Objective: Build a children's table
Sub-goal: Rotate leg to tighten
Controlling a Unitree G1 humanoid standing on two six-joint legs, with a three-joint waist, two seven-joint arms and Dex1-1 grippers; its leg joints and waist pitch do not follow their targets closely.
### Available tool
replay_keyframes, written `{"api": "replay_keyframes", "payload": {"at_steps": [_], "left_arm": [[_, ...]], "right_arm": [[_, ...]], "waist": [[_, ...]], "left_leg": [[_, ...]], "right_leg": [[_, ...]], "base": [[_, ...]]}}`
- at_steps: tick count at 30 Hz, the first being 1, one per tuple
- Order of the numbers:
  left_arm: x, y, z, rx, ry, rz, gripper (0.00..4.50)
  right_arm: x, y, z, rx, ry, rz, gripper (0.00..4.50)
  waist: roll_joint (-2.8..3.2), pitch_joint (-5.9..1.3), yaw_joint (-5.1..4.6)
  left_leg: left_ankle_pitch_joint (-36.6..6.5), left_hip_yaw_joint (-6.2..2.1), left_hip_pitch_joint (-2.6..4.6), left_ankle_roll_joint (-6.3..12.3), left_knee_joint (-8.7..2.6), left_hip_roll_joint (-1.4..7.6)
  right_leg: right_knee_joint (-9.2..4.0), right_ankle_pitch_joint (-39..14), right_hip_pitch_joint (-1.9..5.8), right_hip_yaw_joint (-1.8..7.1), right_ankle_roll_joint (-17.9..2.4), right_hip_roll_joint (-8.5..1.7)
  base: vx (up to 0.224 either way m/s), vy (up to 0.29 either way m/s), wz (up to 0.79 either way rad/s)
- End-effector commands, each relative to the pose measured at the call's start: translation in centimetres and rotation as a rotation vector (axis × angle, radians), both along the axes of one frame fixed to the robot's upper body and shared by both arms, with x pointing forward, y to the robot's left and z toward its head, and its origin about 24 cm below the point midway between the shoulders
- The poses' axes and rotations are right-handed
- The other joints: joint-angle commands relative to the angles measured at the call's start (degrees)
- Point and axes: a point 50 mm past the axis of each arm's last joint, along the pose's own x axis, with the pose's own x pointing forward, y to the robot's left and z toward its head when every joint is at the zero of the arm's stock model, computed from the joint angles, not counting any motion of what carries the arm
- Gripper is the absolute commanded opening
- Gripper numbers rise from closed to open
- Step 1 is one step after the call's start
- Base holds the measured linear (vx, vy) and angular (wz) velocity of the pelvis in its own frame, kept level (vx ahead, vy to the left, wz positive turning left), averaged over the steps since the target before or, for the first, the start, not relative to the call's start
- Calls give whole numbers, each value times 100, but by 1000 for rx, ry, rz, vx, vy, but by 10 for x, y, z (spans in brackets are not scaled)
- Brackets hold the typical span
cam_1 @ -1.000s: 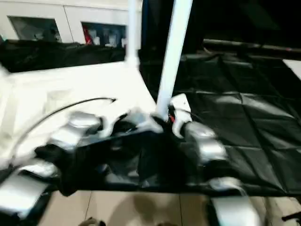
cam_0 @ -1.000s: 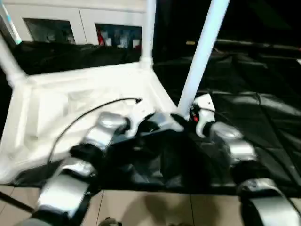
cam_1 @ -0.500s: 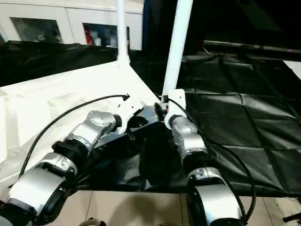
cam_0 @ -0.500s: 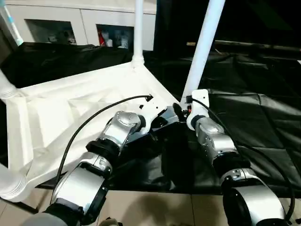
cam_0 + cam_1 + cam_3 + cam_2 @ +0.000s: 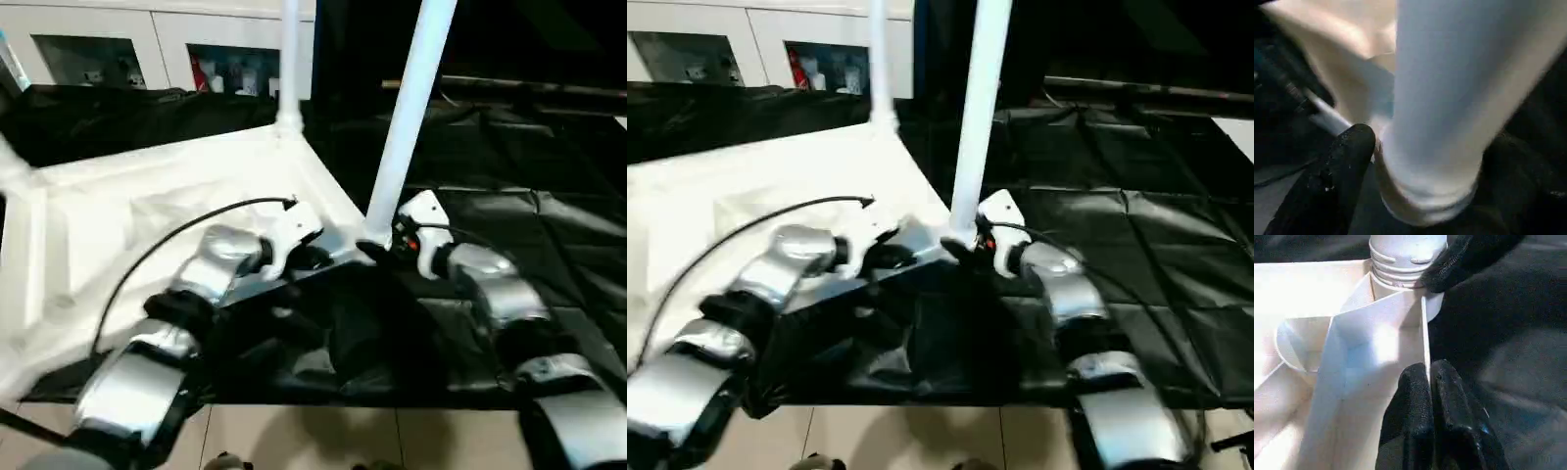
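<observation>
Right pincer [image 5: 380,247] has spread around the leg [image 5: 404,122]; black sheet [image 5: 529,225] beneath.

Silver arms, black fingers, cables on show

Both forearms, left [image 5: 211,269] and right [image 5: 487,284], are rounded silver shells broken up by black joint rings; white wrist housings cap them, there's a flash of red on the right wrist [image 5: 409,240], thin black cables loop over each arm, and the left gripper [image 5: 1431,382] ends in two matte black, padded-looking fingers
</observation>
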Motion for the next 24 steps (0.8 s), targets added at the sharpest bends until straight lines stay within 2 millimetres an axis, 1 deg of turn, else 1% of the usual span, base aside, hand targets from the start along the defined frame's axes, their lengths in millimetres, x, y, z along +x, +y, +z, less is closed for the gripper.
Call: {"api": "replay_keyframes", "payload": {"at_steps": [1, 2, 3, 4, 5, 6, 7, 9, 11, 12, 14, 15, 16, 17, 18, 19, 20, 21, 22, 23, 24], "left_arm": [[-9, -7, -10, 5, 48, -65, 0], [-10, -4, -10, 9, 52, -73, 0], [-11, -1, -10, 14, 54, -77, 0], [-11, -1, -10, 14, 54, -77, 0], [-12, 4, -11, 21, 55, -77, 0], [-13, 6, -11, 21, 56, -75, 0], [-13, 6, -11, 21, 56, -75, 0], [-14, 8, -11, 21, 60, -74, 0], [-15, 10, -12, 25, 65, -76, 0], [-15, 10, -12, 25, 66, -76, 0], [-15, 11, -12, 27, 63, -71, 0], [-15, 11, -12, 26, 63, -69, 0], [-15, 11, -12, 25, 64, -67, 0], [-15, 11, -12, 24, 65, -58, 0], [-15, 11, -13, 23, 65, -48, 0], [-15, 11, -13, 22, 64, -41, 0], [-12, 11, -13, 25, 61, -12, 0], [-9, 9, -14, 29, 54, 30, 0], [-6, 6, -15, 39, 45, 70, 0], [-4, 4, -15, 46, 37, 93, 0], [3, -2, -16, 62, 8, 175, 0]], "right_arm": [[-1, 4, 5, 13, -13, 55, 366], [-2, 3, 5, 11, -3, 74, 366], [-4, 2, 4, 4, 10, 91, 366], [-4, 2, 4, 4, 10, 91, 366], [-5, 2, 2, 2, 26, 111, 366], [-5, 3, 2, 8, 31, 118, 366], [-5, 3, 2, 8, 31, 118, 352], [-6, 5, 2, 16, 38, 129, 352], [-8, 5, 1, 15, 47, 144, 324], [-8, 5, 1, 15, 47, 145, 317], [-9, 6, -1, 18, 55, 149, 306], [-10, 7, -3, 23, 60, 150, 306], [-11, 7, -4, 28, 64, 145, 284], [-12, 8, -6, 33, 70, 136, 280], [-13, 9, -8, 37, 76, 123, 278], [-13, 9, -9, 39, 80, 114, 276], [-12, 10, -13, 34, 86, 68, 274], [-11, 9, -19, 26, 107, -16, 273], [-11, 11, -26, 16, 132, -78, 273], [-11, 12, -30, 10, 141, -107, 272], [-11, 17, -40, 8, 169, -226, 272]], "waist": [[-28, -360, 42], [-58, -346, 62], [-67, -344, 65], [-64, -342, 74], [-77, -344, 74], [-66, -339, 76], [-75, -347, 75], [-70, -351, 74], [-68, -358, 80], [-68, -356, 83], [-64, -353, 89], [-15, -352, 98], [-17, -353, 94], [-26, -356, 93], [21, -362, 94], [6, -363, 87], [44, -366, 93], [66, -355, 74], [58, -336, 48], [52, -330, 40], [43, -325, 40]], "left_leg": [[-1070, -25, 83, 503, -313, 180], [-1160, -26, 84, 429, -322, 173], [-1175, -27, 79, 412, -325, 171], [-1189, -31, 78, 369, -328, 171], [-1193, -28, 82, 361, -326, 168], [-1190, -35, 77, 340, -333, 168], [-1156, -34, 77, 334, -326, 168], [-1056, -31, 79, 353, -321, 161], [-985, -28, 77, 380, -311, 158], [-966, -26, 72, 396, -310, 157], [-988, -22, 78, 389, -308, 155], [-1012, -30, 83, 368, -314, 157], [-1048, -29, 87, 340, -317, 158], [-1053, -28, 88, 332, -318, 158], [-1062, -35, 93, 304, -320, 160], [-1072, -28, 95, 289, -317, 152], [-1089, -33, 100, 274, -317, 150], [-1154, -33, 103, 229, -328, 147], [-1328, -39, 109, 150, -352, 142], [-1451, -39, 129, 96, -361, 131], [-1674, -59, 149, -10, -376, 127]], "right_leg": [[-342, -460, 258, 173, -1607, -270], [-351, -592, 254, 176, -1572, -269], [-353, -640, 259, 177, -1551, -272], [-358, -708, 259, 184, -1515, -282], [-361, -723, 256, 186, -1501, -282], [-360, -748, 258, 189, -1480, -286], [-351, -690, 263, 191, -1479, -288], [-337, -559, 260, 190, -1492, -278], [-321, -423, 269, 188, -1527, -273], [-317, -391, 272, 184, -1538, -270], [-322, -431, 268, 185, -1540, -268], [-322, -454, 266, 186, -1539, -273], [-329, -459, 265, 186, -1530, -267], [-330, -448, 270, 186, -1526, -265], [-319, -377, 269, 186, -1548, -264], [-320, -306, 270, 185, -1561, -251], [-314, -286, 271, 186, -1576, -254], [-324, -322, 261, 189, -1584, -247], [-359, -555, 248, 193, -1543, -245], [-392, -755, 236, 194, -1493, -240], [-436, -1218, 242, 194, -1381, -265]], "base": [[0, 0, 0], [0, 0, 0], [0, 0, 0], [0, 0, 0], [0, 0, 0], [0, 0, 0], [0, 0, 0], [0, 0, 0], [0, 0, 0], [0, 0, 0], [0, 0, 0], [0, 0, 0], [0, 0, 0], [0, 0, 0], [0, 0, 0], [0, 0, 0], [0, 0, 0], [0, 0, 0], [0, 0, 0], [0, 0, 0], [0, 0, 0]]}}
